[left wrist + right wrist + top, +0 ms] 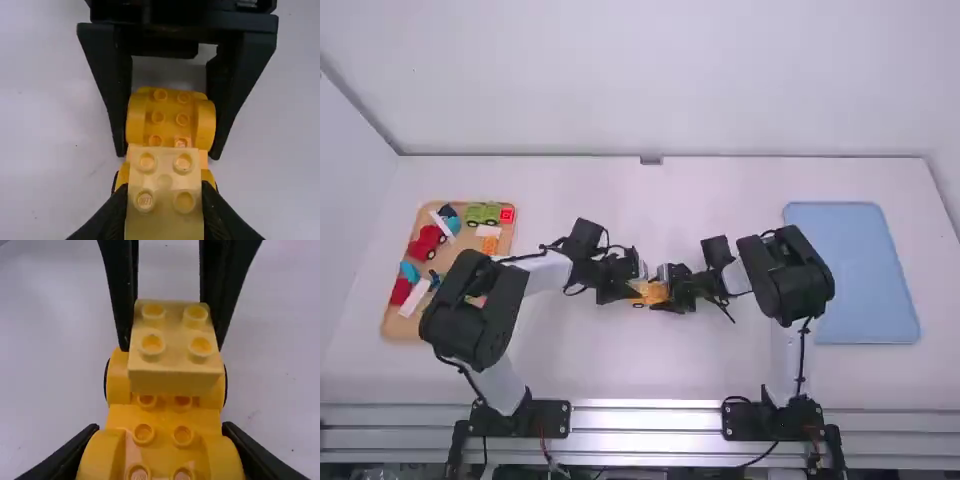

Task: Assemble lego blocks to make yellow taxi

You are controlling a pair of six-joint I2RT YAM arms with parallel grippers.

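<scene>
In the high view my left gripper (630, 284) and my right gripper (672, 288) face each other over the yellow car base (653, 293), near mid-table. The left wrist view has my left gripper (164, 192) shut on a pale yellow two-by-two brick (164, 172). That brick overlaps one end of the car base (170, 117); whether it touches the studs I cannot tell. My right gripper (160, 435) is shut on the car base (162, 422) across its other end. Black wheels flank the end under the pale brick (175, 355).
A wooden tray (397, 327) at the far left holds a red vehicle (426, 242), a green vehicle (481, 213), an orange brick (489, 245) and several other pieces. A blue tray (855, 270) lies at the right, beyond the right arm.
</scene>
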